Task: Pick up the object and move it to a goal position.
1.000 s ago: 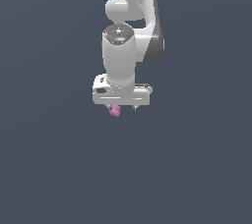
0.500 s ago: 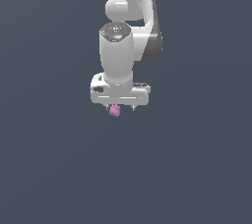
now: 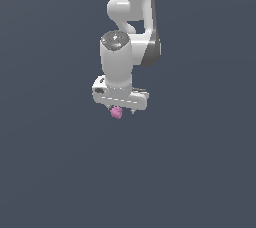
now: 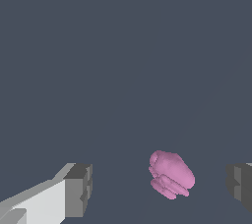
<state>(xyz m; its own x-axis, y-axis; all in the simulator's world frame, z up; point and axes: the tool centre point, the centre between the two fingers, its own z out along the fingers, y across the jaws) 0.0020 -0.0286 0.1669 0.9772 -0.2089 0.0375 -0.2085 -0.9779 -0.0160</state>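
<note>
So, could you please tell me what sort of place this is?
Most likely a bare simulated test scene: a flat, featureless grey-blue ground, a white robot arm, and one small pink lumpy blob between the open jaws. No furniture or walls.

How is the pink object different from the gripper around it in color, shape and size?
The pink object is magenta; the gripper is white with dark grey fingers. The pink object is lumpy and rounded, while the gripper's fingers are blocky and flat-faced. In the exterior view the pink object is far smaller than the gripper above it. Both look matte.
</note>
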